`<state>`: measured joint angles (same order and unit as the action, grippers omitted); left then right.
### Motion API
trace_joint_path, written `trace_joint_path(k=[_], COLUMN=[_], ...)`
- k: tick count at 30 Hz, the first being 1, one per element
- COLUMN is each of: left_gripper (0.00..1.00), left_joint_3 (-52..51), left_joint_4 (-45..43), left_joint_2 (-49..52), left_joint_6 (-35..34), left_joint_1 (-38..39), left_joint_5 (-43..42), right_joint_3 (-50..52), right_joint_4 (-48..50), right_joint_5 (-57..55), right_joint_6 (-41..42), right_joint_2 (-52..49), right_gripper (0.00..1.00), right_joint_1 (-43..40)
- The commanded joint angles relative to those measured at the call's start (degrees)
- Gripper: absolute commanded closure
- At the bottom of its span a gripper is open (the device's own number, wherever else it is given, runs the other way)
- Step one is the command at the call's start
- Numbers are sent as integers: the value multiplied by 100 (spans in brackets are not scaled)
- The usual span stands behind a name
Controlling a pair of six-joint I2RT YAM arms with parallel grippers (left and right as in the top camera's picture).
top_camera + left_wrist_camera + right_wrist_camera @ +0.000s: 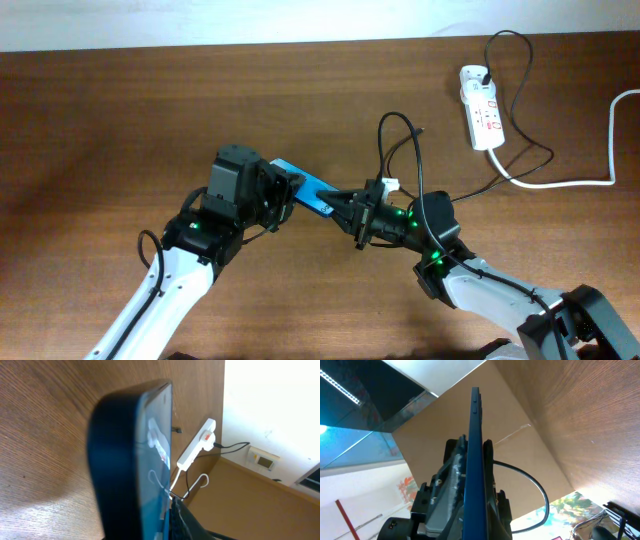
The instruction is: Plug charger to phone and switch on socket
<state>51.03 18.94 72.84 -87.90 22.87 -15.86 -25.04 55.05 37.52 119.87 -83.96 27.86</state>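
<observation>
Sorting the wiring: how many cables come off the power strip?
2. The black charger leaves the socket's far end, looping toward the right gripper; the thick white cord leaves its near end toward the picture's right edge. None looks hidden.

place: robotics lab | cues: twin arms (160, 290), wood table (100, 110), wall panel (263, 461)

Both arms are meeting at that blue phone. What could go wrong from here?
1. The right gripper holds the phone on edge. A push on its end from the left gripper might twist it or make it slip.
2. The charger loops loosely on the table by the right arm and could snag on it.
3. The same cable runs to the socket, so a hard tug might drag the socket.
</observation>
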Motion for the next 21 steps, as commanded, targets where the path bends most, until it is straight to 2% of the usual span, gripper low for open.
trace_joint_path(k=[1, 5, 8, 14, 19, 20, 21], left_gripper=[82, 84, 91, 100, 100, 100, 100], left_joint_3=[-37, -37, -37, -37, -37, -37, -37], left_joint_4=[-46, -46, -46, -44, -44, -44, -44], left_joint_2=[22, 22, 22, 22, 22, 22, 22], left_joint_6=[4, 7, -22, -514, -514, -514, -511], left_joint_1=[35, 35, 35, 35, 35, 35, 35], left_joint_5=[24, 48, 55, 44, 15, 13, 13], right_joint_3=[-133, -133, -133, -133, -133, -133, -133], right_joint_4=[-59, -57, -59, -61, -61, -61, -61], right_joint_5=[15, 20, 37, 35, 37, 37, 37], right_joint_6=[-37, -37, -37, -37, -37, -39, -39], right_joint_2=[33, 33, 33, 33, 33, 33, 33], right_gripper=[96, 96, 96, 96, 95, 94, 86], right_joint_1=[26, 26, 26, 26, 26, 26, 26])
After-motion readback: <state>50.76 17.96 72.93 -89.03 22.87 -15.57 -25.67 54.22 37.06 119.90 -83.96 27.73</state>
